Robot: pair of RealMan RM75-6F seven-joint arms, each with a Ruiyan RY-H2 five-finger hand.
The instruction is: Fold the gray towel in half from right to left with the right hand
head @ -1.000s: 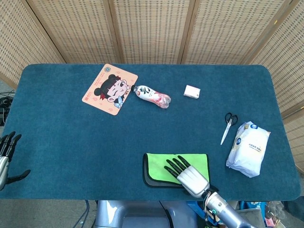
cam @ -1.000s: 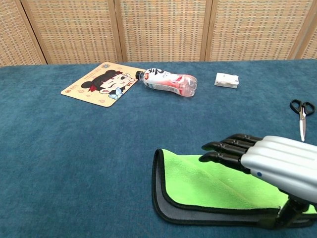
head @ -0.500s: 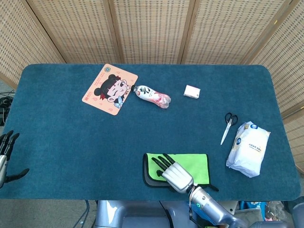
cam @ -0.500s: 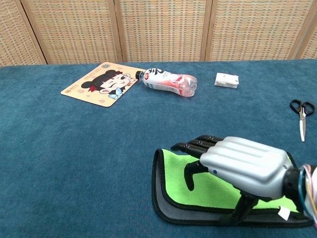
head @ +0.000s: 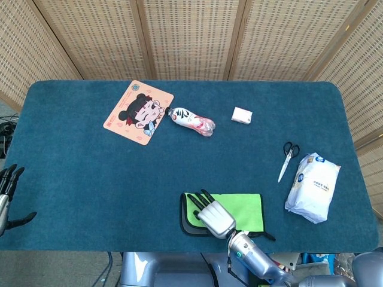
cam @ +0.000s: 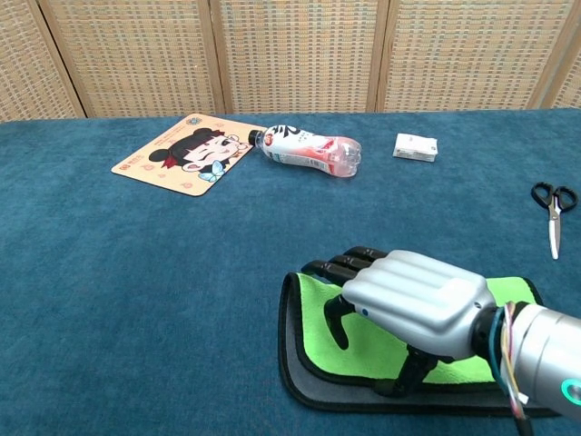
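The towel [head: 245,208] [cam: 313,359] lies folded near the table's front edge, its green side up and a gray layer showing along the left and front borders. My right hand [head: 212,216] [cam: 408,295] hovers flat over the towel's left half, palm down, fingers spread toward the far left, holding nothing. Whether it touches the cloth I cannot tell. My left hand [head: 8,192] hangs off the table's left edge in the head view, fingers apart and empty.
A cartoon mouse pad [head: 138,112] [cam: 185,153], a lying bottle [head: 192,121] [cam: 307,151] and a small white box [head: 242,115] [cam: 416,146] are at the back. Scissors [head: 286,159] [cam: 553,207] and a white packet [head: 312,186] lie to the right.
My right hand has slid leftward over the folded towel, from its middle to its left half. The towel and left hand stay as they were.
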